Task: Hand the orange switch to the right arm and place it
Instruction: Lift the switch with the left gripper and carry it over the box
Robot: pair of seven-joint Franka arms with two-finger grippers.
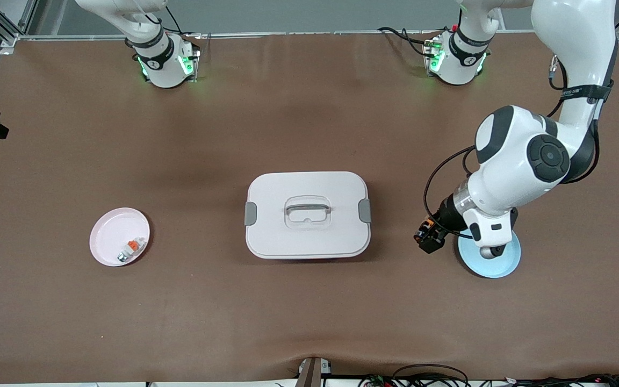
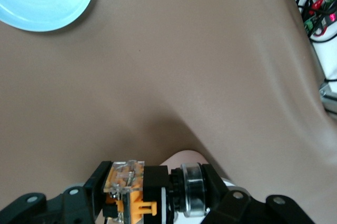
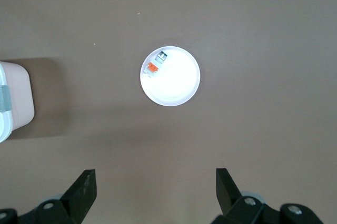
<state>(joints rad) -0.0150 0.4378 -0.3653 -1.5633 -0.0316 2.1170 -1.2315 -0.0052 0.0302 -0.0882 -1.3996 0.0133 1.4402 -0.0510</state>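
The left gripper (image 1: 429, 236) hung over the brown table mat (image 1: 309, 312), just beside the pale blue round plate (image 1: 495, 264) at that plate's nine o'clock in the front view. Its jaws were clamped on the small orange switch (image 2: 150, 195), a black cylindrical push-button with an amber-orange body, gripped between the black fingers (image 2: 213, 182). In the left wrist view the blue plate sat well apart from the held switch.

The right gripper (image 3: 156, 192) waited high over the pink round plate (image 1: 106, 248), jaws spread wide with nothing between them. On that plate lay a small white-grey piece with an orange tab (image 1: 130, 249), near the rim at about four o'clock.

A white rectangular lidded box with grey side clips (image 1: 308, 215) stood between the two plates.
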